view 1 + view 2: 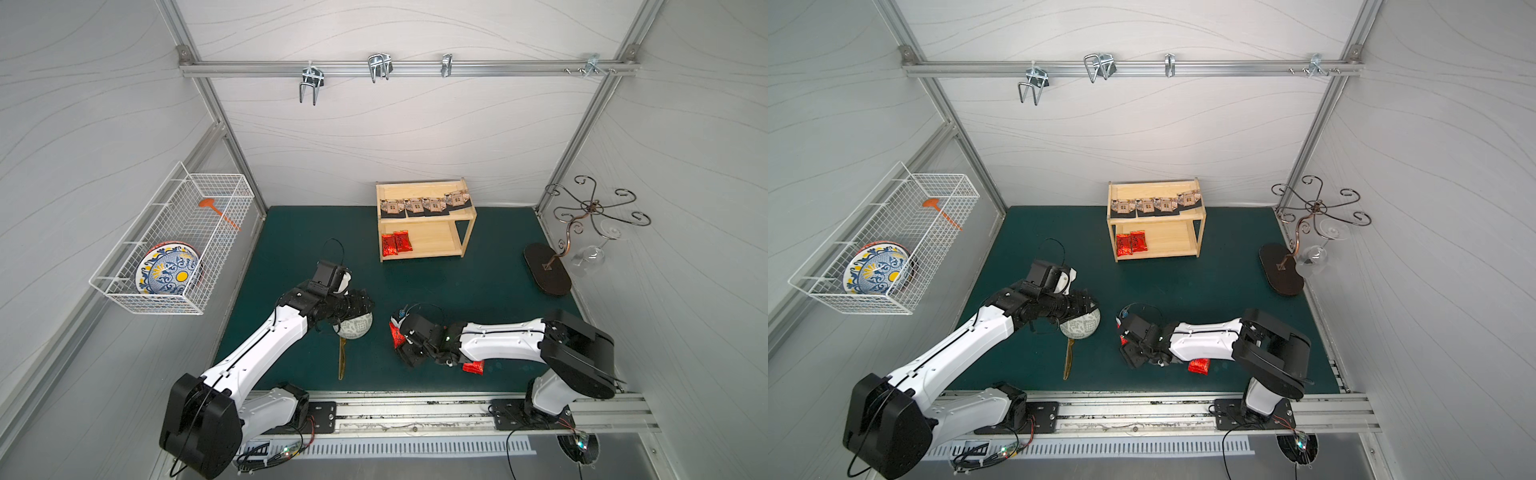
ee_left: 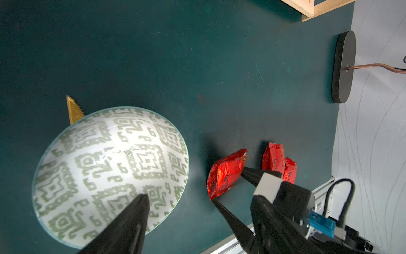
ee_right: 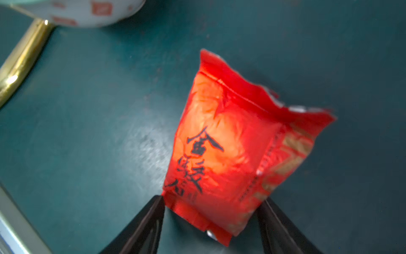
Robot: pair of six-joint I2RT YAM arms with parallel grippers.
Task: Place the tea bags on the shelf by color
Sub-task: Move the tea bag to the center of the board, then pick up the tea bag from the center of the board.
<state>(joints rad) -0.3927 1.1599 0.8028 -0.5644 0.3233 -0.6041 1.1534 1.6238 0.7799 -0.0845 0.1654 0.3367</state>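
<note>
The right gripper (image 3: 214, 199) sits low over the green mat (image 1: 478, 291) near the front of the table, and its two dark fingers (image 3: 145, 226) stand on either side of one end of a red sachet (image 3: 222, 143). Both tips touch the foil, so the pincer is clamped on that packet. The sachet is crumpled and slanted, its free sealed end flaring away from the jaws. Just beside the right arm, toward the front rail, two more red sachets (image 2: 273, 158) lie overlapping on the mat.

The shelf (image 1: 440, 243) stands at the back of the mat. Its top tray carries four beige packets (image 1: 414, 206) in an overlapping row along the front edge, and a pair of red sachets (image 1: 395, 243) lies side by side at the left end of the lower tier.

The left gripper (image 1: 362, 309) hangs over a patterned bowl (image 2: 109, 167), which is tilted with its inside turned toward the wrist camera. A gold utensil (image 1: 341, 359) runs under the bowl, its serrated tip showing on the far side. Both of this gripper's fingers (image 2: 131, 220) show in the left wrist view, spread wide apart, one over the bowl's inner wall and one to its right, so it is open and not gripping the rim
</note>
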